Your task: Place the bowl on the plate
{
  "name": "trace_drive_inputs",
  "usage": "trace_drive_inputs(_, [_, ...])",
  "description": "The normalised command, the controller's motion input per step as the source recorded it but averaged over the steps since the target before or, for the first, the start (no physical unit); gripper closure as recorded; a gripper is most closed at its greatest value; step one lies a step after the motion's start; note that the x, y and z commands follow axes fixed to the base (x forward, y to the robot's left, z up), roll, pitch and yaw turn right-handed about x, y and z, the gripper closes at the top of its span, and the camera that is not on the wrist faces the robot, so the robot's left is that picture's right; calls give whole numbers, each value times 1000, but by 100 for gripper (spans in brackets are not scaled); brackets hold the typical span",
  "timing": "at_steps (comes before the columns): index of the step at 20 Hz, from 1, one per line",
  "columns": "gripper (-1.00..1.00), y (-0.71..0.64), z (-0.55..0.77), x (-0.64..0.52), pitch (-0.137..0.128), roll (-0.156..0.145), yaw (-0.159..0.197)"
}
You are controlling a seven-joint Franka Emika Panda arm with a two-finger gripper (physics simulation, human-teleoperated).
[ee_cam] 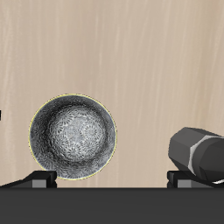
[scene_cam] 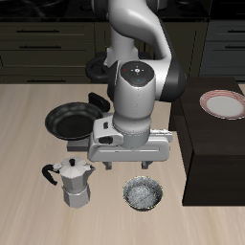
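The bowl [scene_cam: 144, 193], small with a dark grey rim and speckled grey-white inside, stands on the wooden table near its front edge. In the wrist view the bowl [ee_cam: 73, 136] lies off to one side of the finger line, not between the fingers. My gripper [scene_cam: 144, 167] hangs just above and slightly behind the bowl, open, with nothing in it. Its two fingertips [ee_cam: 40, 178] stand wide apart in the wrist view. The plate [scene_cam: 222, 103], white with a reddish-pink ring, rests on a dark raised block on the table, well away from the gripper.
A black frying pan [scene_cam: 73, 121] sits farther back, partly behind the arm. A metal moka pot [scene_cam: 75, 183] stands beside the bowl near the front edge; the moka pot's body [ee_cam: 198, 151] shows in the wrist view. The dark block [scene_cam: 212, 144] rises above table level.
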Motion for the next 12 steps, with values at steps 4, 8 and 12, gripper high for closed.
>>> trace_drive_inputs(4, [-100, -38, -193, 22, 21, -8, 1])
trace_drive_inputs(8, [-100, 14, -145, 25, 20, -3, -4])
trace_drive_inputs(12, [-100, 55, -68, 42, 5, 10, 6])
